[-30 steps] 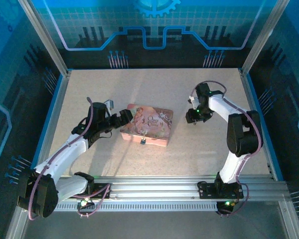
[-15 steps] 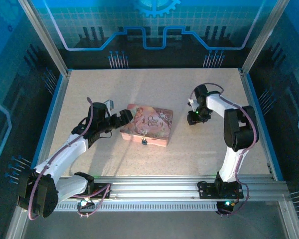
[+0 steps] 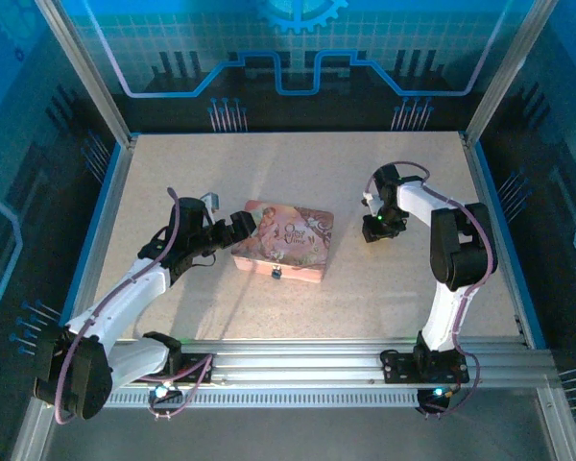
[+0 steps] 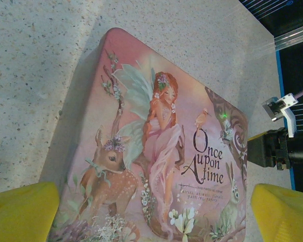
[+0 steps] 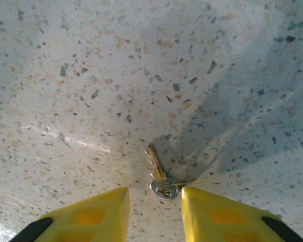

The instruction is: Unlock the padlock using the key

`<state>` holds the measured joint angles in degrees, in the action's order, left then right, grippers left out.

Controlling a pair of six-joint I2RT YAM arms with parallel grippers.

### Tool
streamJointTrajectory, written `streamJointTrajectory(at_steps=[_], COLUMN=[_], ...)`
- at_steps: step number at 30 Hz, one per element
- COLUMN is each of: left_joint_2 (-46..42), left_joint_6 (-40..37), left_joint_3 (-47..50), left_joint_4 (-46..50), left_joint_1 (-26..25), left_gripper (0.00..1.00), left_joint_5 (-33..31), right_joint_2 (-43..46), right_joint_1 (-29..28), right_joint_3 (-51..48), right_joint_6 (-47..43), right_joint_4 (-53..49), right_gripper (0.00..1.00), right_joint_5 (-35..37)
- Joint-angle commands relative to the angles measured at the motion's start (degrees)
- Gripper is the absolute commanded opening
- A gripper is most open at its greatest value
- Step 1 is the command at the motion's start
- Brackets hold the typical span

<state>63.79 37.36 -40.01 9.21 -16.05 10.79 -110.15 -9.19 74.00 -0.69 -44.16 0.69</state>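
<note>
The half-open right gripper (image 5: 155, 197) is straddling the ungripped key (image 5: 155, 165) while the wide-open, empty left gripper (image 4: 154, 204) is hovering over the tin (image 4: 161, 126).

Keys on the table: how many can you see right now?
1. The key lies flat on the speckled table, its ring between the right end effector's jaws. Another could be hidden under the pink tin.
</note>
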Motion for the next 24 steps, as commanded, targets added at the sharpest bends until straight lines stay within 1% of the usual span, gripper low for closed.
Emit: streamJointTrajectory(at_steps=[1,12,24], left_joint_2=[0.4,0.6,0.6], left_joint_6=[0.2,0.2,0.3], left_joint_3=[0.3,0.2,0.1], left_joint_4=[0.8,0.8,0.9], left_joint_1=[-0.4,-0.4,-0.3], left_gripper=[0.99,0.99,0.99], left_joint_5=[0.8,0.8,0.9], right_joint_2=[-1.4,-1.5,-3.4], right_joint_1=[0.7,0.9,1.9], right_joint_3=[0.9,0.8,2.0], right_joint_6=[-0.4,-0.1,-0.9], right_joint_4=[-2.3,-2.1,-0.8], right_gripper=[0.32,0.31,0.34], right_joint_5=[0.4,1.4,-0.2])
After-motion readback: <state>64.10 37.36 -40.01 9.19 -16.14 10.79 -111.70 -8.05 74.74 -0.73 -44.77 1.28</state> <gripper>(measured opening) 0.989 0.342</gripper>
